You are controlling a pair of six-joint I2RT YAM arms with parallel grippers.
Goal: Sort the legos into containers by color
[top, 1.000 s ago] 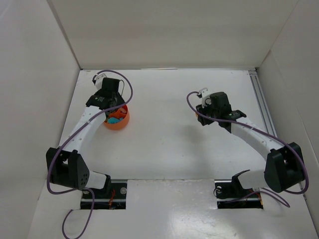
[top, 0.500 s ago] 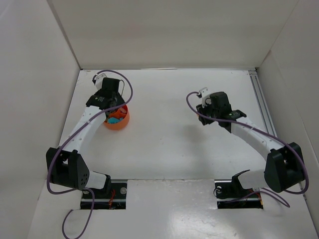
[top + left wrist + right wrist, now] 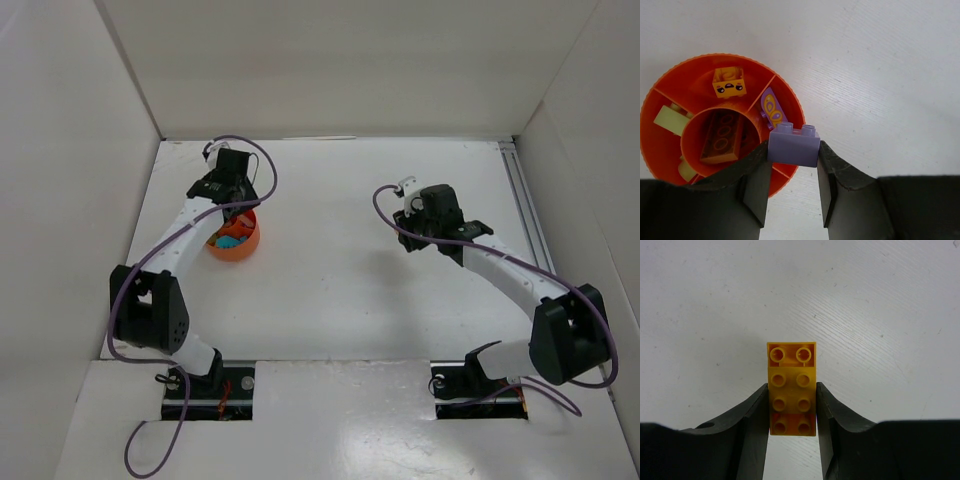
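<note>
The left gripper's (image 3: 793,156) two fingers (image 3: 756,182) pinch one purple brick (image 3: 793,147), two studs up, low in the frame over the near rim of the single orange bowl (image 3: 695,75). The bowl holds one brown brick (image 3: 720,140) in its centre well, one yellow face brick (image 3: 729,82), one purple printed piece (image 3: 772,107) and what look like two pale lime pieces (image 3: 669,119). The right gripper (image 3: 792,401) clamps one yellow-and-orange stack (image 3: 792,385), eight studs showing, above bare white table (image 3: 880,315).
</note>
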